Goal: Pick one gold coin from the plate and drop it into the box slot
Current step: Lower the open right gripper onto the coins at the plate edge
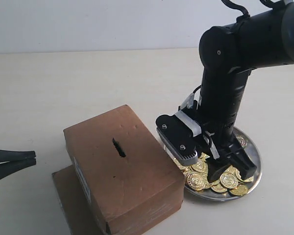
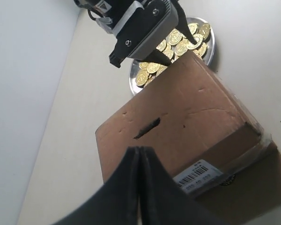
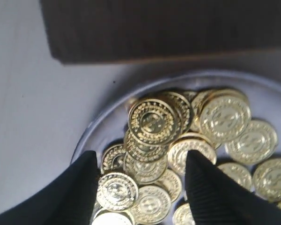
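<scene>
Right gripper (image 3: 143, 187) hangs spread-jawed over the plate (image 3: 100, 126), straddling the heap; a gold coin (image 3: 152, 121) lies atop it just ahead of the gap, unpinched. Whether the tips touch coins is unclear. Its wrist hides part of the plate beside the box (image 1: 122, 166).

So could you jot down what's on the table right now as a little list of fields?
Box: brown cardboard, dark slot in its top
Plate: silver, heaped with gold coins, beside the box
Right gripper: open, down among the coins
Left gripper: shut, empty, away from the plate
Coin gripped: none yet
</scene>
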Tool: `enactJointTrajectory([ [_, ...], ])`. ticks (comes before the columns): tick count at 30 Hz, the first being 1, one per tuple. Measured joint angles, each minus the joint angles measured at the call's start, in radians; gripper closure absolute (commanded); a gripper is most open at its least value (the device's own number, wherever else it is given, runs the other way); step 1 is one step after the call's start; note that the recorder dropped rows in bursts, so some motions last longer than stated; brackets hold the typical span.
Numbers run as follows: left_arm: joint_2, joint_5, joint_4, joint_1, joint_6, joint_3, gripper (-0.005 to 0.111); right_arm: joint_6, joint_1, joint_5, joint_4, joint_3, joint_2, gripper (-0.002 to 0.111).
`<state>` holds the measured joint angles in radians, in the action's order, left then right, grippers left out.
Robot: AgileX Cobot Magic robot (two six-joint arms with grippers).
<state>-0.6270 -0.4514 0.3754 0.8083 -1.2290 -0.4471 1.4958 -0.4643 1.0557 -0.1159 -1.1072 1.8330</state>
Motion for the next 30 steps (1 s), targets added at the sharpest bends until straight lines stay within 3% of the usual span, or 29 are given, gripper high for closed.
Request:
enactJointTrajectory([
  [8,0.000,0.000,0.000,0.005,0.000,0.000,0.107,0.151,0.000,-0.082,-0.031,0.007,0.000,0.056],
  [19,0.000,0.000,0.000,0.005,0.000,0.000,0.107,0.251,0.000,-0.264,0.028,0.160,-0.031,0.057],
  [22,0.000,0.000,0.000,0.005,0.000,0.000,0.107,0.297,0.000,-0.316,-0.034,0.178,-0.031,0.057],
  [30,0.000,0.000,0.000,0.005,0.000,0.000,0.107,0.329,0.000,-0.328,-0.058,0.179,-0.031,0.057],
])
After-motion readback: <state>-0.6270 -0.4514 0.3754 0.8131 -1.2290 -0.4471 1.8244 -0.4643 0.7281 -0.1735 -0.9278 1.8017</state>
